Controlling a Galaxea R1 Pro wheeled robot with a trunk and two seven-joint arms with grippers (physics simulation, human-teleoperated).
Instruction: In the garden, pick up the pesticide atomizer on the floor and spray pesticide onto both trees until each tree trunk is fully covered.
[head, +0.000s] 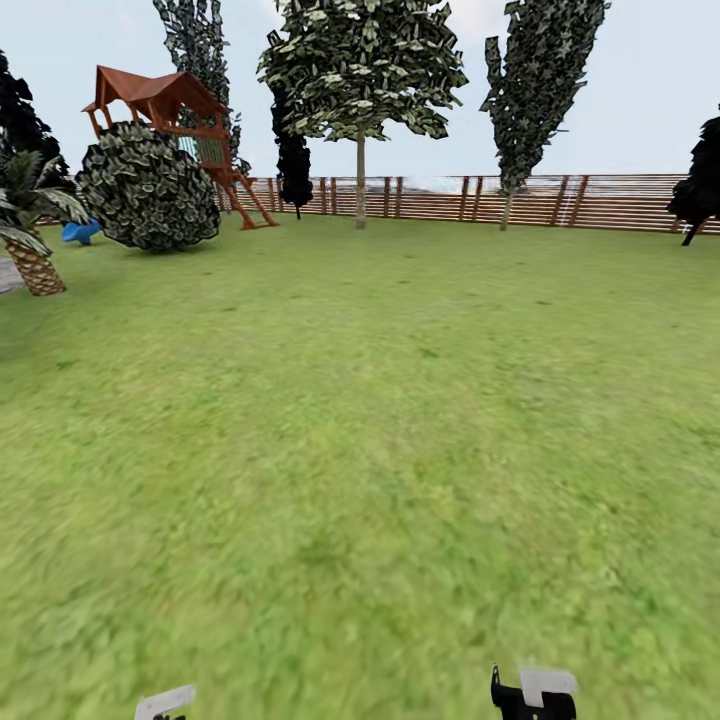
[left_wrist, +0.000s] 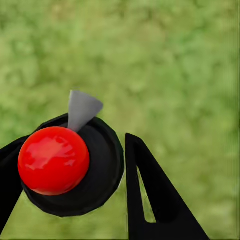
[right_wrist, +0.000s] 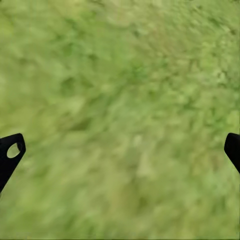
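So left gripper (left_wrist: 75, 170) is clamped on the atomizer (left_wrist: 70, 165); right gripper (right_wrist: 120, 150) gapes wide. Nearest tree (head: 360, 75) lies at the far left, well in front of the fence (head: 600, 200).

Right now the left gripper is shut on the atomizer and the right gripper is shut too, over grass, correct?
Not quite. The left gripper is shut on the atomizer, but the right gripper is open: the right wrist view shows its fingertips spread wide apart over grass.

left fingers (left_wrist: 155, 200) cropped by frame edge, atomizer (left_wrist: 70, 165) body hidden
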